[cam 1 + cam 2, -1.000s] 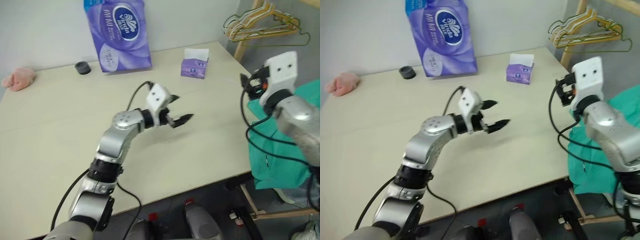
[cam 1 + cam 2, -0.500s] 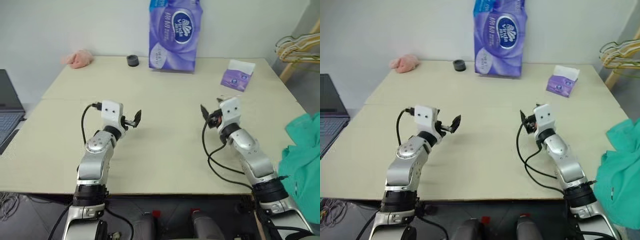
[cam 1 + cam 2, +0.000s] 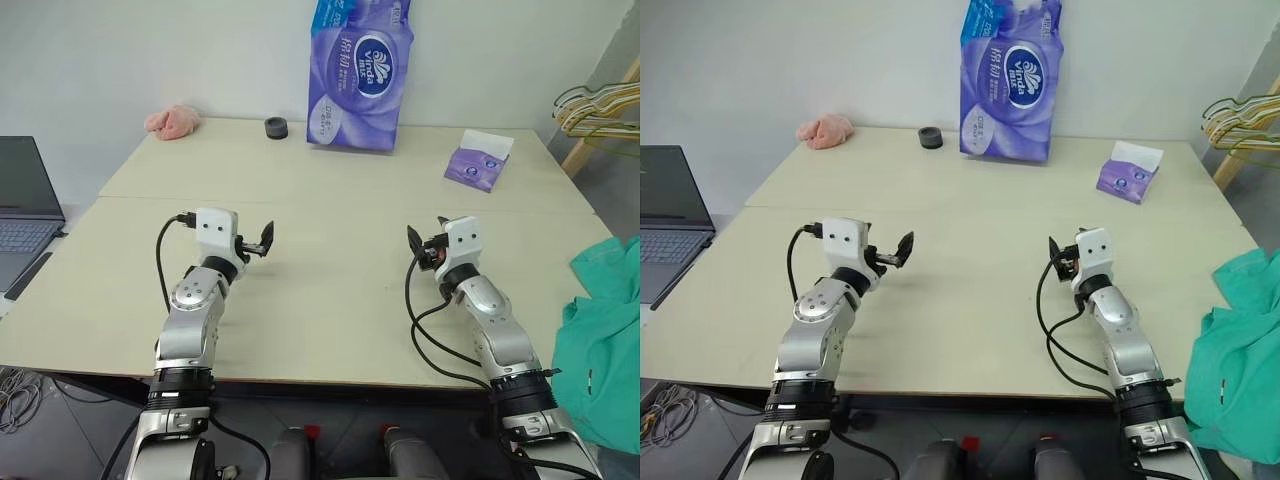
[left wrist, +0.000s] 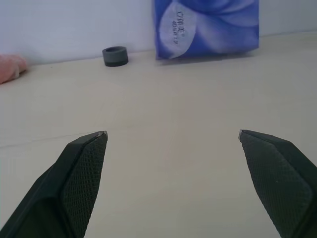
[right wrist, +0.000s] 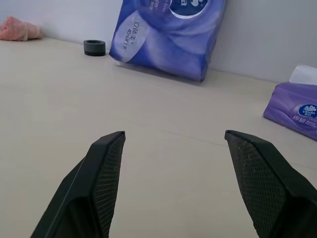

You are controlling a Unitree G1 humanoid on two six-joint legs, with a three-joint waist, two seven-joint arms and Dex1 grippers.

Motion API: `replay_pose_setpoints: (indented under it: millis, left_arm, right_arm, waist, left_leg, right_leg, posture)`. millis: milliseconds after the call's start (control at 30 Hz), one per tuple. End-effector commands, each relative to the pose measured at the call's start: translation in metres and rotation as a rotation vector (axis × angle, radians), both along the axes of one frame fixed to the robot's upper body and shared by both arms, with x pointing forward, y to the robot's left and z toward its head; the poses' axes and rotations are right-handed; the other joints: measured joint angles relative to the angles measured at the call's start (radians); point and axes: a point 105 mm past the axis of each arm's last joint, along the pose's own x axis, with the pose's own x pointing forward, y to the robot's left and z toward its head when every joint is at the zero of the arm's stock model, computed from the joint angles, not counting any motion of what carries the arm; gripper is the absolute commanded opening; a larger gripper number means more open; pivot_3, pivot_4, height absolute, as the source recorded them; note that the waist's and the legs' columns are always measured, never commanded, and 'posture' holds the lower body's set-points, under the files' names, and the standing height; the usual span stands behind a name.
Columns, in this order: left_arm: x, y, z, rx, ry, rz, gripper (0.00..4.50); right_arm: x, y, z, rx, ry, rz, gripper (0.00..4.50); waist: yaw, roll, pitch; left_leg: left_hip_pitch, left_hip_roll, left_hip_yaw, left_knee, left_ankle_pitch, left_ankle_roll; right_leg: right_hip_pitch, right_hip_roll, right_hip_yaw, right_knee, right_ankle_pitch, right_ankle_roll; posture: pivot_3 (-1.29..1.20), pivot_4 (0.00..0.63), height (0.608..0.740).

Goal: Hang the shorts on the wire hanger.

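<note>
The teal-green shorts (image 3: 605,335) lie in a heap on the table's front right corner, partly over its edge. A thin green wire hanger (image 3: 578,98) hangs among other hangers at the far right, beyond the table corner. My left gripper (image 3: 262,240) hovers low over the left half of the table (image 3: 340,190), open, with nothing between its fingers (image 4: 84,163). Over the right half, my right gripper (image 3: 425,240) is open and empty too, well left of the shorts; its fingers (image 5: 106,168) point towards the far wall.
A tall purple tissue pack (image 3: 360,62) stands at the back centre, with a small black ring (image 3: 275,127) and a pink cloth lump (image 3: 172,121) to its left. A purple tissue box (image 3: 478,165) sits back right. A laptop (image 3: 25,195) lies left of the table.
The camera has swung left to face the table squarely. My right hand came down from beside the shorts to low over the table. My left hand dropped and moved left. Both grippers stayed open.
</note>
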Motion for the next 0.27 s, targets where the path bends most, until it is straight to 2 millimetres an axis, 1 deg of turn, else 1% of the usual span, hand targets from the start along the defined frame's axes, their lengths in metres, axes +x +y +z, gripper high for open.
replay_pose_setpoints:
  millis: [33, 267]
  left_arm:
    - [-0.001, -0.014, 0.015, 0.014, -0.051, -0.103, 4.50]
    - [-0.002, -0.029, 0.013, 0.018, -0.043, -0.198, 4.50]
  right_arm:
    - [0.001, -0.001, 0.017, 0.004, -0.068, 0.001, 3.43]
    - [-0.001, -0.003, 0.015, -0.001, -0.063, -0.011, 3.43]
  waist:
    - [0.000, 0.000, -0.002]
    - [-0.001, -0.001, -0.007]
  left_leg:
    - [0.000, 0.000, 0.000, -0.001, 0.000, -0.001]
    - [0.002, 0.000, 0.000, -0.005, 0.002, -0.002]
  right_leg:
    - [0.000, 0.000, 0.000, 0.000, 0.000, 0.000]
    - [0.000, 0.000, 0.000, 0.000, 0.000, 0.000]
  posture:
    - [0.08, 0.044, 0.740]
    - [0.06, 0.039, 0.740]
